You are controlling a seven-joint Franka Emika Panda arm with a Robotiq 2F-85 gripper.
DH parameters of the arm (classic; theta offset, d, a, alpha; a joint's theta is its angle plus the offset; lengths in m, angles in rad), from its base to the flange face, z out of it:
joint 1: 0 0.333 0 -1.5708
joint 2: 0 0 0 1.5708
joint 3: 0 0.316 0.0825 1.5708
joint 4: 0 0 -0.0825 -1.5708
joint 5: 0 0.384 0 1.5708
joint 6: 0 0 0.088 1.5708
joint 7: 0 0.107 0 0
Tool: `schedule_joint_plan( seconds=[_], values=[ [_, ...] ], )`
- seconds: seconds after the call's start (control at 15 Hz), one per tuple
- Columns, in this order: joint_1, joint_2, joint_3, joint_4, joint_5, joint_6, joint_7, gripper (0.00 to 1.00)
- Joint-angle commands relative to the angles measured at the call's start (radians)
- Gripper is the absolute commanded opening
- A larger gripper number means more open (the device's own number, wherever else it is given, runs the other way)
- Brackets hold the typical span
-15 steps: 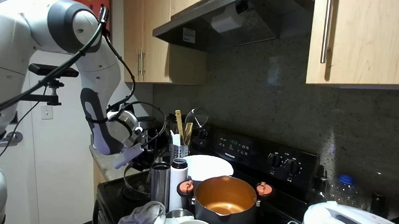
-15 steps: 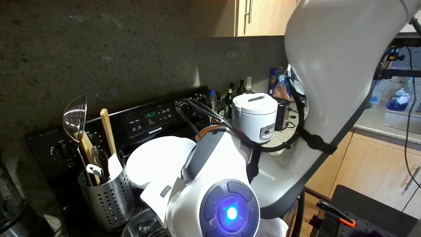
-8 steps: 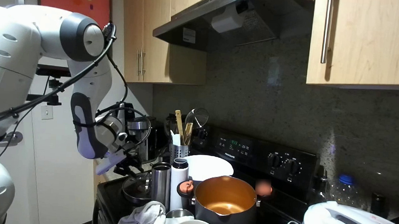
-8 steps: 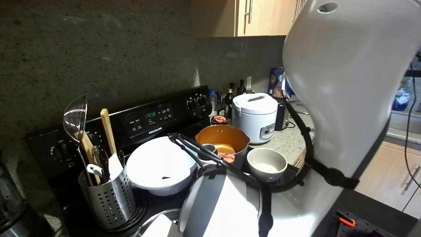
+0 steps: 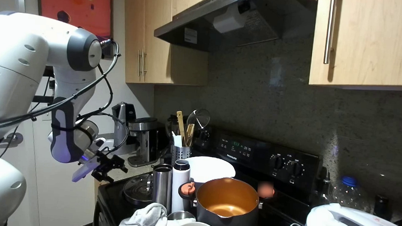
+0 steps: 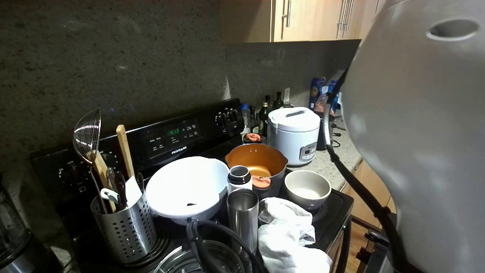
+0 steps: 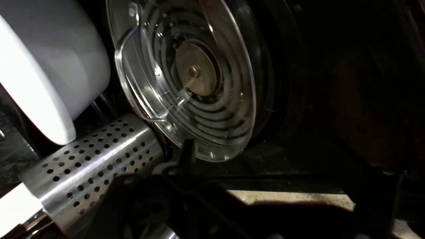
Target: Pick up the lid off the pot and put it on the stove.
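Observation:
The glass lid point(image 5: 137, 189) with its metal handle lies on the black stove point(image 5: 111, 202), over a coil burner, in both exterior views. The wrist view shows the lid point(image 7: 219, 126) close up, its arched handle point(image 7: 123, 71) on the side by the perforated holder. My gripper point(image 5: 118, 175) is open, off to the lid's side and above the stove's edge, with nothing between its fingers. In the wrist view its fingers point(image 7: 188, 152) are dark and spread wide. The pot point(image 5: 229, 219), dark outside and copper inside, stands uncovered on the stove in both exterior views.
Beside the lid stand a steel tumbler point(image 5: 161, 186), a white bottle point(image 5: 180, 186) and a utensil holder point(image 6: 125, 231). A white bowl point(image 6: 182, 185), a grey-white cloth point(image 6: 288, 242) and a cream bowl point(image 6: 307, 189) crowd the stove. A range hood point(image 5: 223, 21) hangs above.
My gripper has opened and let go of the lid, which has gone from tilted to lying on the stove. The arm has drawn back from it, leftward in an exterior view.

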Motion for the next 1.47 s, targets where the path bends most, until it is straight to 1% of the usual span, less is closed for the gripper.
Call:
schedule_joint_plan(
  seconds=[0.0,0.2,0.4,0.6,0.87,1.0,1.07,1.2,1.27,1.33,1.4],
  values=[
    [0.039,0.059,-0.004,0.062,0.036,-0.075,0.065,1.0],
    [0.02,0.062,-0.021,0.064,0.092,-0.055,0.097,1.0],
    [-0.03,0.021,-0.054,0.033,0.133,-0.026,0.118,1.0],
    [-0.107,-0.034,-0.063,0.012,0.189,0.026,0.105,1.0],
    [-0.229,-0.139,-0.085,-0.007,0.299,0.179,0.029,1.0],
    [-0.282,-0.192,-0.108,-0.012,0.39,0.275,-0.054,1.0],
    [-0.308,-0.211,-0.119,-0.012,0.457,0.327,-0.118,1.0],
    [-0.354,-0.247,-0.143,-0.017,0.637,0.409,-0.281,1.0],
    [-0.372,-0.254,-0.148,-0.013,0.727,0.431,-0.358,1.0],
    [-0.427,-0.266,-0.115,-0.016,0.819,0.439,-0.441,1.0],
    [-0.458,-0.271,-0.103,-0.006,0.912,0.436,-0.518,1.0]
  ],
)
